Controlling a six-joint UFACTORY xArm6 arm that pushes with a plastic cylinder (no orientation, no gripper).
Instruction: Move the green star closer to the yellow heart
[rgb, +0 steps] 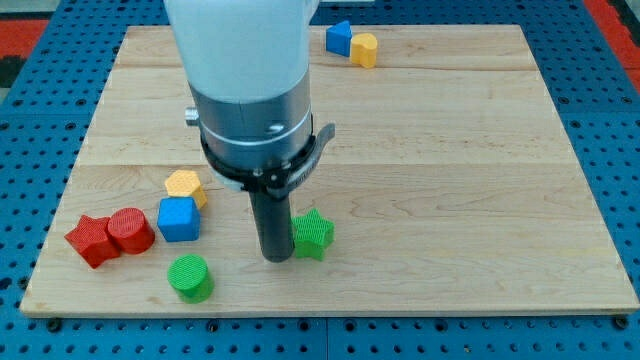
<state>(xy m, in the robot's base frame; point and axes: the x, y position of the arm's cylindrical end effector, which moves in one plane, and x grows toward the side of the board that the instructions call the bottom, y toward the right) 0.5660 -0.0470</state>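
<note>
My tip (274, 257) is resting on the wooden board (450, 180), touching the left side of the green star (313, 234). A green cylinder (190, 277) is standing to the view's lower left. Further left, a blue cube (179, 219), a yellow block (186, 186), a red cylinder (130, 230) and a red star (91, 240) are sitting clustered together. At the view's top, a yellow heart (364, 49) is touching a blue block (339, 38).

Showing a pale wooden board (450, 150) over blue pegboard (40, 110). Around the green star (313, 234): dark rod, my tip (274, 258), touching at the view's left; green cylinder (189, 277), blue cube (179, 219), red cylinder (130, 230), red star (91, 240) further left; yellow heart (364, 49) toward the top.
</note>
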